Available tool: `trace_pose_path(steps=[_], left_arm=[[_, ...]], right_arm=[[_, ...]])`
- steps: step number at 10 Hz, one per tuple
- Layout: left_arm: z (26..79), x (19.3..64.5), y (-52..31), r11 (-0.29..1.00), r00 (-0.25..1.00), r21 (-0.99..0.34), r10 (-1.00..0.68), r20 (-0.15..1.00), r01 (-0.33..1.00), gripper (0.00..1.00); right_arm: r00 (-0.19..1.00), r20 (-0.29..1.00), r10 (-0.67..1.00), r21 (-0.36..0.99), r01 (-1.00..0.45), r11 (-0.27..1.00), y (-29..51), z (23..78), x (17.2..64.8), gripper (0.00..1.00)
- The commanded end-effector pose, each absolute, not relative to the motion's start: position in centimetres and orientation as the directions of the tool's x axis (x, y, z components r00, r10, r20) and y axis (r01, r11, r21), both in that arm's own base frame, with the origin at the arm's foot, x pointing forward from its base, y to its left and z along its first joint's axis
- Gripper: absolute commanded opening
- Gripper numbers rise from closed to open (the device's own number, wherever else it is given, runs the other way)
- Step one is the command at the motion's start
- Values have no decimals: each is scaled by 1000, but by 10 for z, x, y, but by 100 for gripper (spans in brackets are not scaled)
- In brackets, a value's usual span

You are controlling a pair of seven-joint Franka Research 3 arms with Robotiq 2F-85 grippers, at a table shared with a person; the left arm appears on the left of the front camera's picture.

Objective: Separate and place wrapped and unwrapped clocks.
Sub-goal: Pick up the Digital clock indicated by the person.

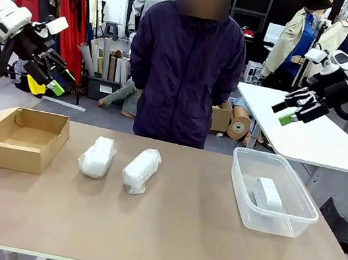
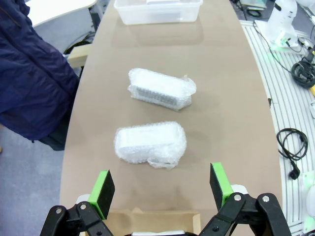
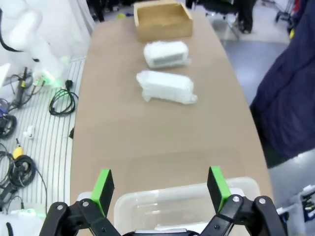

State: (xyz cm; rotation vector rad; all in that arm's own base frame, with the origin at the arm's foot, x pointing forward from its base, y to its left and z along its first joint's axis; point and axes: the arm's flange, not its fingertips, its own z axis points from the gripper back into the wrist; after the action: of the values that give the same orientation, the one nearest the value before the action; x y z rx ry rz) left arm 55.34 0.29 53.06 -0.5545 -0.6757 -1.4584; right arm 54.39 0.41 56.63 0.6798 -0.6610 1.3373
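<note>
Two bubble-wrapped clocks lie side by side on the brown table: one on the left (image 1: 97, 156) (image 2: 150, 144) (image 3: 166, 53) and one on the right (image 1: 141, 170) (image 2: 160, 88) (image 3: 166, 87). A bare white clock (image 1: 267, 193) lies inside the clear plastic tub (image 1: 244, 188) (image 2: 157, 14) (image 3: 177, 206). My left gripper (image 1: 57, 78) (image 2: 162, 184) hangs open high above the table's left end, over the cardboard box. My right gripper (image 1: 285, 114) (image 3: 161, 183) hangs open high above the tub. Neither holds anything.
An open brown cardboard box (image 1: 22, 138) (image 3: 163, 18) (image 2: 150, 221) stands at the table's left end. A person in a dark jacket (image 1: 186, 65) stands at the far edge, behind the wrapped clocks. A white table (image 1: 307, 135) stands behind on the right.
</note>
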Motion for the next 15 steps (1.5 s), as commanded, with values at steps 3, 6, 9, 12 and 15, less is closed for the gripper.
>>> trace_pose_path(steps=[3, 6, 9, 12, 15], left_arm=[[531, 550, 2, 56, -7, 65, -706, 708, 996, 100], [531, 550, 2, 56, -7, 65, -706, 708, 996, 100], [531, 550, 2, 56, -7, 65, -706, 708, 996, 100], [531, 550, 2, 56, -7, 65, -706, 708, 996, 100], [531, 550, 2, 56, -7, 65, -706, 708, 996, 100]], right_arm=[[134, 796, 590, 88, -990, 106, 3, 561, 560, 100], [89, 785, 612, 50, -995, 81, 3, 563, 553, 100], [89, 785, 612, 50, -995, 81, 3, 563, 553, 100], [89, 785, 612, 50, -995, 81, 3, 563, 553, 100], [89, 785, 612, 50, -995, 81, 3, 563, 553, 100]])
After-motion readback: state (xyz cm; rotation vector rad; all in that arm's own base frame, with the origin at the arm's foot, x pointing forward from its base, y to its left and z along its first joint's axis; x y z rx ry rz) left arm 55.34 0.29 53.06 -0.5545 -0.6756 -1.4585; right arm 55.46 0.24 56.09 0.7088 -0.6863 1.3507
